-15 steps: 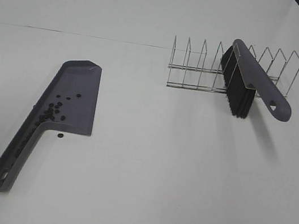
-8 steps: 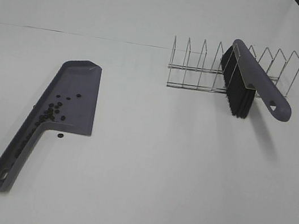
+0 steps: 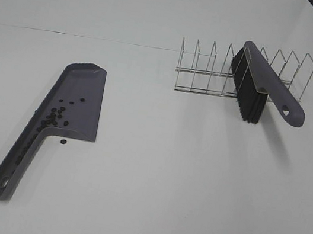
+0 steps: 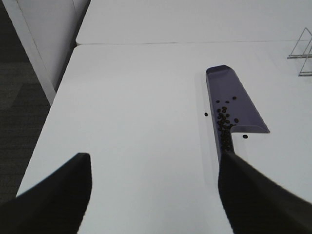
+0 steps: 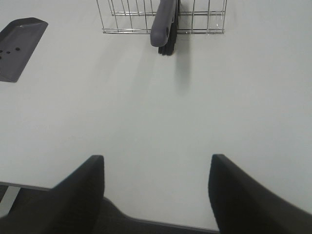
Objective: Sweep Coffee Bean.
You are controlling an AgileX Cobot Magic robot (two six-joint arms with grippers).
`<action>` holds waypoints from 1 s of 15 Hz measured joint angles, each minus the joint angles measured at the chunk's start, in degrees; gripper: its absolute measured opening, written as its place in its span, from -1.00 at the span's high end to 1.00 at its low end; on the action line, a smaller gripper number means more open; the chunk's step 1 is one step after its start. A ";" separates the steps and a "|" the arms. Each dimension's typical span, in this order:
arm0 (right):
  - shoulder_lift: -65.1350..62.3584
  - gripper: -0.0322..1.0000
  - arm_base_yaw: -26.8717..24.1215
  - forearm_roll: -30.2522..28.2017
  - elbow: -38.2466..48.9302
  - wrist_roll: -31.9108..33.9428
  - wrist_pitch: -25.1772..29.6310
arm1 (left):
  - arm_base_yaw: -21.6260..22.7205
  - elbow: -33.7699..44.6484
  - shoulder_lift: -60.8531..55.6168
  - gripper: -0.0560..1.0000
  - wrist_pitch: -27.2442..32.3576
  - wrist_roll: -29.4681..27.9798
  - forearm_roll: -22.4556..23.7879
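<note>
A grey dustpan (image 3: 78, 101) lies on the white table at the left, also in the left wrist view (image 4: 234, 102) and the right wrist view (image 5: 19, 46). Several coffee beans (image 3: 54, 117) lie in it near the handle (image 4: 225, 124). One bean (image 3: 63, 141) lies on the table by the pan's edge (image 4: 245, 136), another on its other side (image 4: 205, 114). A grey brush (image 3: 264, 84) with black bristles rests in a wire rack (image 3: 212, 72), also in the right wrist view (image 5: 165, 24). My left gripper (image 4: 153, 185) and right gripper (image 5: 156, 190) are open and empty at the table's near edge, outside the high view.
The wire rack (image 5: 131, 19) stands at the back right. A seam (image 3: 74, 35) crosses the table behind the dustpan. The table's left edge (image 4: 53, 107) drops to a dark floor.
</note>
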 joint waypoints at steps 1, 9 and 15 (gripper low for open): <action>-0.06 -0.10 0.00 0.00 0.86 -0.17 0.00 | 0.00 0.52 -1.60 -0.33 0.00 0.00 0.06; -0.06 -0.10 0.00 0.11 5.16 -1.49 -5.21 | 0.00 10.37 -4.01 -0.33 -2.46 0.00 0.00; -0.06 -0.10 0.00 0.17 5.67 -1.49 -6.36 | 0.00 12.38 -4.07 -0.33 -7.79 2.41 -0.23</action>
